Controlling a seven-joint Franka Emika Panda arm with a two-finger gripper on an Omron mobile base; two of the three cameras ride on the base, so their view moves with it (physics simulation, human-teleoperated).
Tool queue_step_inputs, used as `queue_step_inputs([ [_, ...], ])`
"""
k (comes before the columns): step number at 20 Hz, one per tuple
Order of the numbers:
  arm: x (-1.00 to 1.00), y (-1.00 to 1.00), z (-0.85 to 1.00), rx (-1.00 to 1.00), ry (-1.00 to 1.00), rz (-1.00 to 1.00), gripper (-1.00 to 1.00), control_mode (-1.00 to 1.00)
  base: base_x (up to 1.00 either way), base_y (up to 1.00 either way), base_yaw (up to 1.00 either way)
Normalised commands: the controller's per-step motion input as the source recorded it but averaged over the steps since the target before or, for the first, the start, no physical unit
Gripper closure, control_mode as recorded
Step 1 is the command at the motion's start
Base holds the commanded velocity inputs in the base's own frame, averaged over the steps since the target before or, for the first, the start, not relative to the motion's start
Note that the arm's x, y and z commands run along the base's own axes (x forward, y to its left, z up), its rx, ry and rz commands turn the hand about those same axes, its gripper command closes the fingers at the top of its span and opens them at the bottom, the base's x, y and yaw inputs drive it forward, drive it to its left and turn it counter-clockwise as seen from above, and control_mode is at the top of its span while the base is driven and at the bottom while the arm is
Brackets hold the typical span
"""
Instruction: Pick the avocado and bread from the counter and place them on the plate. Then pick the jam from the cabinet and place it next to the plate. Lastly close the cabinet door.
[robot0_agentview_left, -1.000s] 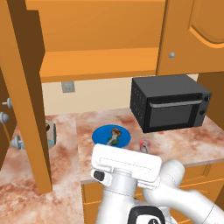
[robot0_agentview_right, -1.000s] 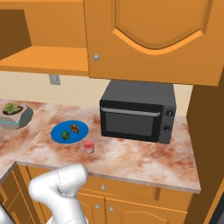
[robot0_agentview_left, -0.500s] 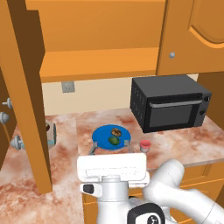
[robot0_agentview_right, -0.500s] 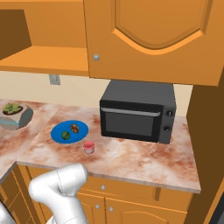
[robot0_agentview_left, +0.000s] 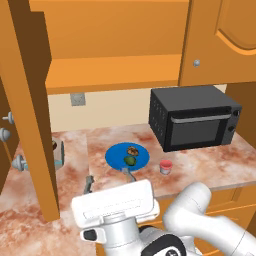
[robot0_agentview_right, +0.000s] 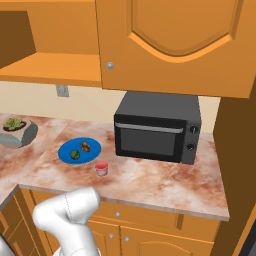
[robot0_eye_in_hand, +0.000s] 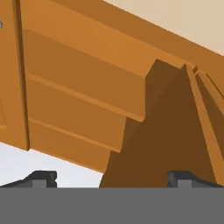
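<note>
on the counter (robot0_agentview_left: 210, 165), left base view: the avocado (robot0_agentview_left: 130, 160) and bread (robot0_agentview_left: 132, 150) are lying on the plate (robot0_agentview_left: 116, 156), the jam (robot0_agentview_left: 166, 167) is standing just beside the plate's right edge, and the arm is drawing back low toward the base, with the cabinet door (robot0_agentview_left: 27, 100) standing open at the left edge. right base view: plate (robot0_agentview_right: 67, 151) and jam (robot0_agentview_right: 101, 168) are sitting unchanged near the front edge. hand view: the gripper (robot0_eye_in_hand: 112, 178), released with jaws wide and holding nothing, is facing orange cabinet panelling. only the door step looks outstanding.

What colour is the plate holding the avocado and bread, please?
Bright blue; the plate shows best in the left base view.
</note>
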Motion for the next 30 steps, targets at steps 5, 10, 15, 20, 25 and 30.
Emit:
queue_step_inputs([
  [5, -0.14, 0.45, -0.10, -0.17, 0.00, 0.08, -1.00, -1.00, 0.00, 0.00, 0.00],
  [10, -0.12, 0.31, -0.01, -0.05, -0.01, 0.07, -1.00, -1.00, 0.00, 0.00, 0.00],
  [15, -0.10, 0.07, 0.00, 0.00, -0.05, 0.03, -1.00, -1.00, 0.00, 0.00, 0.00],
  [20, -0.02, 0.07, 0.00, 0.00, -0.05, 0.03, -1.00, -1.00, 0.00, 0.00, 0.00],
  [25, 0.00, 0.30, 0.00, 0.00, 0.00, 0.02, -1.00, -1.00, 0.00, 0.00, 0.00],
  [30, 0.00, 0.30, 0.00, 0.00, 0.00, 0.00, -1.00, -1.00, 0.00, 0.00, 0.00],
])
